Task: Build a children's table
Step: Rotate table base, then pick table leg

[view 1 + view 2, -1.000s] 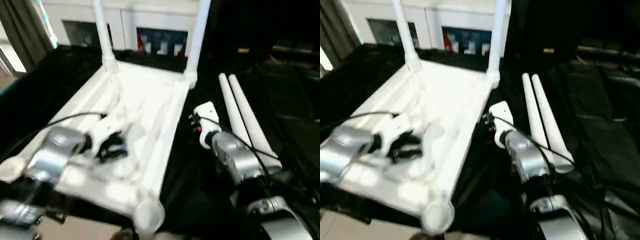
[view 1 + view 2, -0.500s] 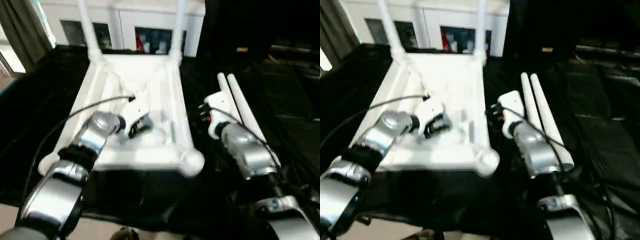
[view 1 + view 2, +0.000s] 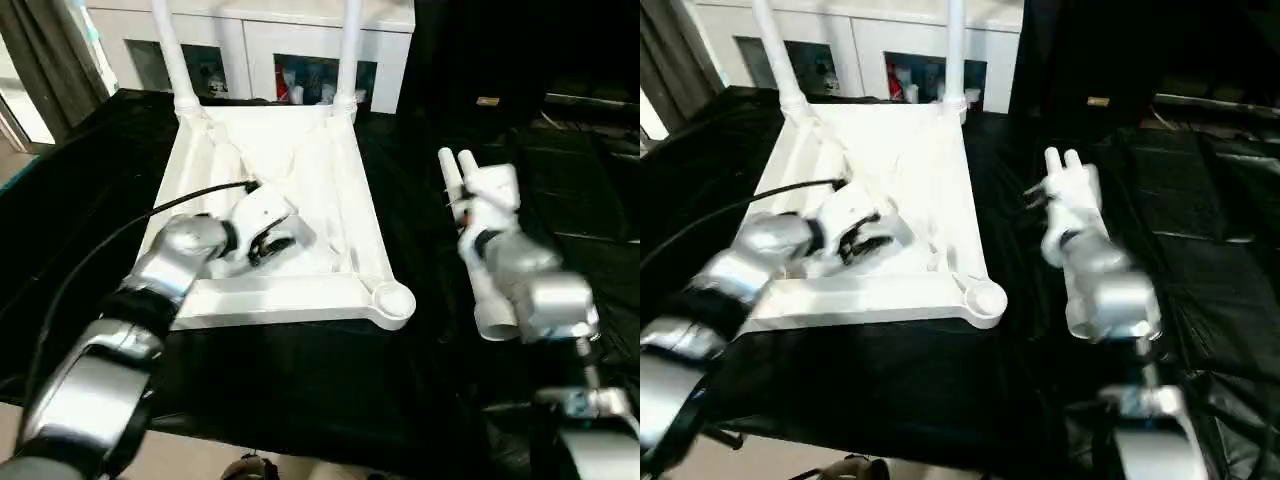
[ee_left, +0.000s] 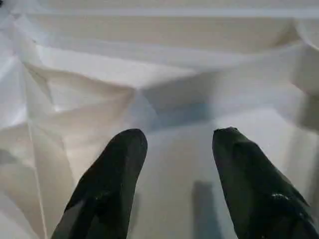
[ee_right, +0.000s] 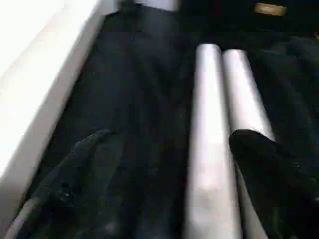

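Note:
The children's table lies upside down on black cloth, its ribbed white tabletop (image 3: 283,300) in the middle. Two white legs (image 3: 168,45) (image 3: 350,40) stand upright in its far corner sockets. The near right socket (image 3: 391,298) is empty. My left gripper (image 4: 174,137) hovers open over the ribbed underside, and its black fingers (image 4: 112,174) hold nothing. Two loose legs (image 5: 209,124) (image 5: 244,84) lie side by side on the cloth right of the tabletop. My right gripper (image 5: 169,137) hangs open just above them, with the nearer leg between its fingers.
A white cabinet (image 3: 250,30) with glass doors stands behind the tabletop. A curtain (image 3: 45,50) hangs at the far left. Black cloth (image 3: 300,390) covers the work table all around, with dark gear at the back right.
The tabletop has swung round so that its near edge now lies square to me. My right gripper has moved right, over the loose legs, and opened wider. My left gripper stayed over the underside.

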`<state>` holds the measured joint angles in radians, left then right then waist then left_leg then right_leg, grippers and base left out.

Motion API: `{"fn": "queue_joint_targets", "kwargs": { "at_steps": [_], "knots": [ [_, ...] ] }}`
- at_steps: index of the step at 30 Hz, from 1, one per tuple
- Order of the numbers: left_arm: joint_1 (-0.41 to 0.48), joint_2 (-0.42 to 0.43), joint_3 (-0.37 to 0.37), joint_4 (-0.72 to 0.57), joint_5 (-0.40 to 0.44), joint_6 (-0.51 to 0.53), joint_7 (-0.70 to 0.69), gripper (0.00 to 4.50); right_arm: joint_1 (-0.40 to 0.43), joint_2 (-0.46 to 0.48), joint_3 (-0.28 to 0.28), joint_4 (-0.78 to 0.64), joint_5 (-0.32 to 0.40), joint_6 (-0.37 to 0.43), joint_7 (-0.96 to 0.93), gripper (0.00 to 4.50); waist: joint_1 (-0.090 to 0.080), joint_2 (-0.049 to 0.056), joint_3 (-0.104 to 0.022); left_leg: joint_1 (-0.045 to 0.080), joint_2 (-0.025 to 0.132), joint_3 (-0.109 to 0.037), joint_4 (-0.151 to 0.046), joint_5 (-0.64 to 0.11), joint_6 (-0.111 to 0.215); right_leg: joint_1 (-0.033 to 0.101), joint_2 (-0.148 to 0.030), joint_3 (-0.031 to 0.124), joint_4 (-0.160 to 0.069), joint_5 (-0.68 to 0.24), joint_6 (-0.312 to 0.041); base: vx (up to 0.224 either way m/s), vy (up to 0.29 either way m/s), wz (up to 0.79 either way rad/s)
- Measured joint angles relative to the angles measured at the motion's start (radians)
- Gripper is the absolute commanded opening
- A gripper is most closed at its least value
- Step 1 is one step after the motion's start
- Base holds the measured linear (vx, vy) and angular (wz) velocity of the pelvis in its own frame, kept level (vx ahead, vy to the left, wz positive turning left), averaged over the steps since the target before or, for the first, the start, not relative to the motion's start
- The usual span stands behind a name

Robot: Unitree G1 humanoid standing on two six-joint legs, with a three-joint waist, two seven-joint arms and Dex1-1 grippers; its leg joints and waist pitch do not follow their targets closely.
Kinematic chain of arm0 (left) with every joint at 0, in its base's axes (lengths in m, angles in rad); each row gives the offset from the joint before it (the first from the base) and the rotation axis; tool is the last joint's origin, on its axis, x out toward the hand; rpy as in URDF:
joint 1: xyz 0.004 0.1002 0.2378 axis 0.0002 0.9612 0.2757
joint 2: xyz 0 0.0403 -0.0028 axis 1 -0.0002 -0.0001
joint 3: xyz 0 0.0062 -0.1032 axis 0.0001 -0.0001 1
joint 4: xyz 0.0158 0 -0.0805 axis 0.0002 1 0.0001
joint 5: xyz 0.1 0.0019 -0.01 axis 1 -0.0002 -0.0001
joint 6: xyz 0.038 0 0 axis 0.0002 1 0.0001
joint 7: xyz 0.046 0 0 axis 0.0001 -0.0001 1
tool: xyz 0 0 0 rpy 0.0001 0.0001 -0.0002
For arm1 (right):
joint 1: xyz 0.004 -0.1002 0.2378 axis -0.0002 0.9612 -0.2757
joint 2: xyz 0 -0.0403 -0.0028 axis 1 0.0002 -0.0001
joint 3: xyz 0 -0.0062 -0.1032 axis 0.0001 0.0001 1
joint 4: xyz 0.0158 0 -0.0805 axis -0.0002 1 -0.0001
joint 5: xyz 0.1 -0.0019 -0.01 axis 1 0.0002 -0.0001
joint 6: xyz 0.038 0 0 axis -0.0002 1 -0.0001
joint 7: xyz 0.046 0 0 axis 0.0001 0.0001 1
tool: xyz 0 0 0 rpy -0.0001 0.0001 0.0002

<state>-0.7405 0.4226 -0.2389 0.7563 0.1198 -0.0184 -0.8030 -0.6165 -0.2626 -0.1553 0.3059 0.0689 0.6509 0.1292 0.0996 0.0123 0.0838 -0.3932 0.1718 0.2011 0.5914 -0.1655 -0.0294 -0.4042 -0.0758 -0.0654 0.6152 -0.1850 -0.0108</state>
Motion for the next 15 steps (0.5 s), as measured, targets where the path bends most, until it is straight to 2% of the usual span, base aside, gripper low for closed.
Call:
{"fn": "queue_joint_targets", "kwargs": {
  "at_steps": [2, 4, 7, 12, 15],
  "knots": [
    [0.043, 0.017, 0.025, -0.099, -0.042, 0.051, -0.036, 2.58, -0.011, -0.013, -0.017, 0.003, 0.001, 0.035, -0.019, 4.31, 0.002, 0.0, 0.0, 0.0, 0.0, 0.0, 0.0, 0.0, 0.0, 0.0, 0.0, 0.0, 0.0, 0.0, 0.0, 0.0, 0.0, 0.0],
    [0.096, 0.028, 0.063, -0.26, -0.116, 0.128, -0.08, 2.58, -0.021, -0.025, -0.035, 0.01, 0.002, 0.074, -0.026, 4.32, 0.007, 0.0, 0.0, 0.0, 0.0, 0.0, 0.0, 0.0, -0.001, 0.0, 0.0, 0.0, 0.0, 0.0, 0.0, 0.0, 0.0, 0.0],
    [0.176, 0.048, 0.088, -0.517, -0.231, 0.268, -0.15, 2.58, -0.045, -0.05, -0.034, 0.019, 0.009, 0.19, 0.0, 4.47, 0.013, 0.0, 0.0, 0.001, 0.0, 0.001, 0.001, 0.0, -0.001, 0.0, 0.0, 0.0, 0.001, 0.0, 0.0, 0.0, 0.0, 0.0],
    [0.27, 0.082, 0.057, -0.701, -0.317, 0.399, -0.217, 2.58, -0.045, -0.069, -0.032, 0.031, 0.045, 0.318, 0.055, 4.47, 0.013, 0.001, 0.0, 0.003, 0.0, 0.001, 0.001, 0.001, -0.002, 0.001, 0.0, 0.001, 0.004, 0.0, 0.0, 0.0, 0.0, 0.0],
    [0.304, 0.08, 0.035, -0.762, -0.327, 0.454, -0.227, 2.58, -0.043, -0.071, -0.029, 0.033, 0.048, 0.363, 0.056, 4.47, 0.013, 0.001, 0.0, 0.004, 0.0, 0.001, 0.001, 0.003, -0.005, 0.0, 0.0, 0.001, 0.007, 0.0, 0.0, 0.0, 0.0, 0.0]
  ]
}}
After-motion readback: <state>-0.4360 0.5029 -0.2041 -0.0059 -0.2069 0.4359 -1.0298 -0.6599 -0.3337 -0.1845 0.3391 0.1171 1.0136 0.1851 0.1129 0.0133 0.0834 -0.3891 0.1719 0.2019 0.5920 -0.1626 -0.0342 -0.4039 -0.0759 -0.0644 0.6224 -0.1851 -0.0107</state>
